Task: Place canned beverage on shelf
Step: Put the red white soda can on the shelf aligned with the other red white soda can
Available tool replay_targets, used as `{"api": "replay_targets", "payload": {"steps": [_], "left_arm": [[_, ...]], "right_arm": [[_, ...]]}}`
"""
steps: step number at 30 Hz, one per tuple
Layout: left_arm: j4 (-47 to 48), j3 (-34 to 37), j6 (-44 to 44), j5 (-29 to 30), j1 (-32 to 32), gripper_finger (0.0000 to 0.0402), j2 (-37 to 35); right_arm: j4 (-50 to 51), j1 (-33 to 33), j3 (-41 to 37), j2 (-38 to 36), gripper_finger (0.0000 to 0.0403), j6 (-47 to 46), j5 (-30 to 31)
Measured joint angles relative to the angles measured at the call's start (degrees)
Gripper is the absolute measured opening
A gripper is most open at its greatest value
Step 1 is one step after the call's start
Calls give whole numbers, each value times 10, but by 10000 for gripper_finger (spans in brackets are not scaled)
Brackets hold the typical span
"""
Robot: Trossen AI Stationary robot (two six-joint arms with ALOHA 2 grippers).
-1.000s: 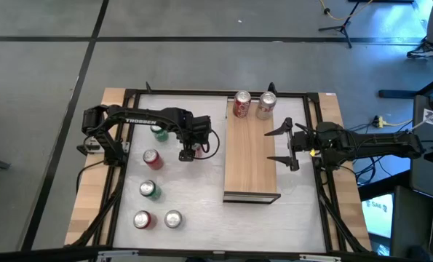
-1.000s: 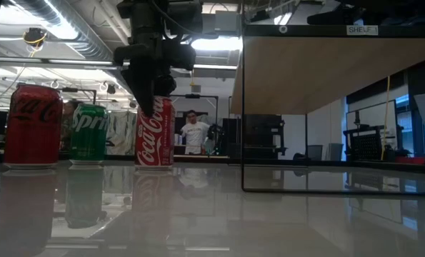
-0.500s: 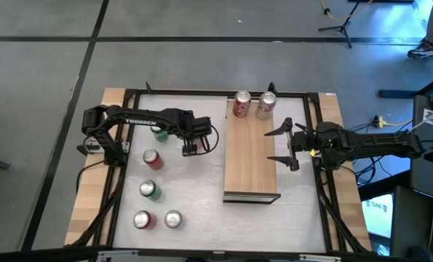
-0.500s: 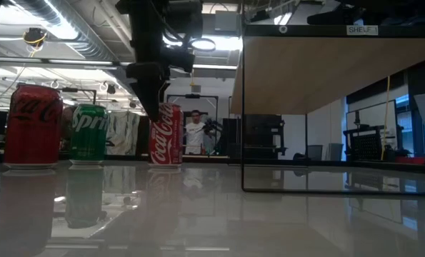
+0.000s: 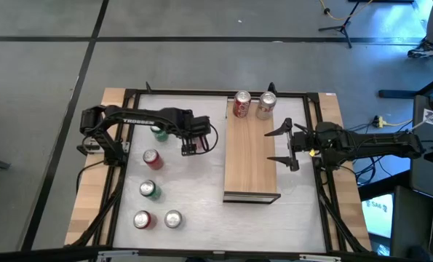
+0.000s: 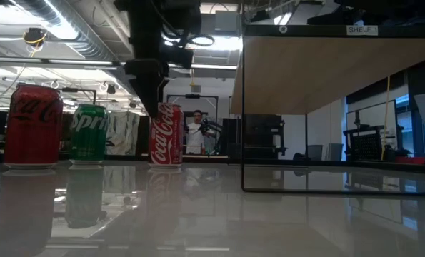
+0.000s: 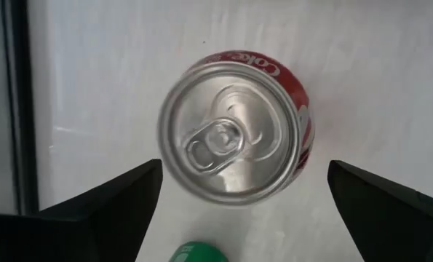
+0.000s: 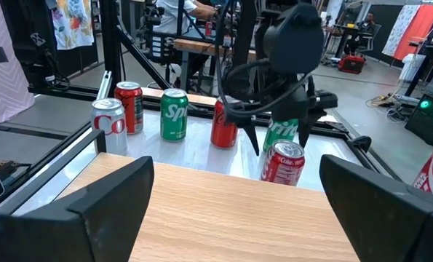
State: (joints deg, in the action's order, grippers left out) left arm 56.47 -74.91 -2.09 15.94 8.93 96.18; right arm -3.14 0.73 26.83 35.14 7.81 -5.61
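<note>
The left gripper hovers with released jaws above an upright red aluminium can, while the right gripper waits, jaws spread, beside the long light-wood shelf.

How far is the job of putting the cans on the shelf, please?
Done: two cans stand at the far end of the shelf. In hand: the left gripper hangs open above a red can on the table, not gripping it. Left: that can and five more on the table. The right gripper waits open beside the shelf.
</note>
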Motion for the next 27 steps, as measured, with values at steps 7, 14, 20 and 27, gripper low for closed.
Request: {"api": "replay_targets", "payload": {"steps": [7,14,20,27], "left_arm": [[22,-7,0,-2,0,380,-40],[55,-8,-3,-12,0,380,-103],[-29,41,-27,-93,0,380,-189],[-258,221,-11,-95,1,380,-296]], "right_arm": [[2,0,0,0,386,0,0],[1,0,0,0,386,0,0],[1,0,0,0,386,0,0],[-2,0,0,0,386,0,1]]}}
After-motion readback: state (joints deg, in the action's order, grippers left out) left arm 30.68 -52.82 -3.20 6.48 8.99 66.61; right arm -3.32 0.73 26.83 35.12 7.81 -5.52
